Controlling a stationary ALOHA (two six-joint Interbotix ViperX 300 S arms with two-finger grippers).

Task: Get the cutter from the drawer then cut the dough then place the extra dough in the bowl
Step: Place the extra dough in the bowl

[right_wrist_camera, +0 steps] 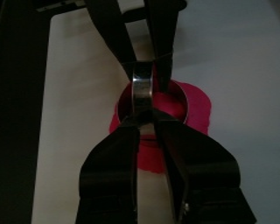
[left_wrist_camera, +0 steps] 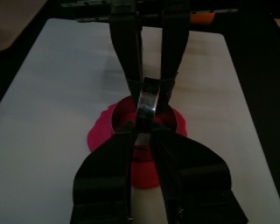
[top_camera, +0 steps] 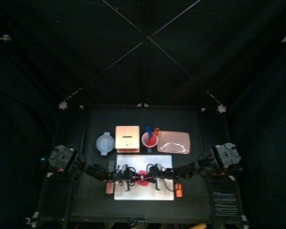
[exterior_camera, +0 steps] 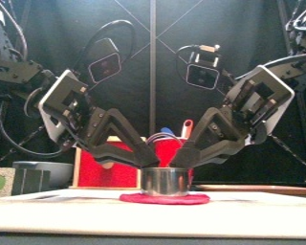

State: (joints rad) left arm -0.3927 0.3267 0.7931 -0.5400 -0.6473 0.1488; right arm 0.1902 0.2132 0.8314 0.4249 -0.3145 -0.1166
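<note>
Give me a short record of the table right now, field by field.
cutter: standing on the dough
dough: flat red disc on the white board
left gripper: jaws shut on cutter
right gripper: jaws shut on cutter, opposite side
behind board, left to right: bowl, wooden box, pink tray

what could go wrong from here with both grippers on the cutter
1. The left gripper and right gripper pinch the cutter almost tip to tip; an uneven pull could tilt it or knock them together.
2. The dough may stick inside and lift off the white board with it.
</note>
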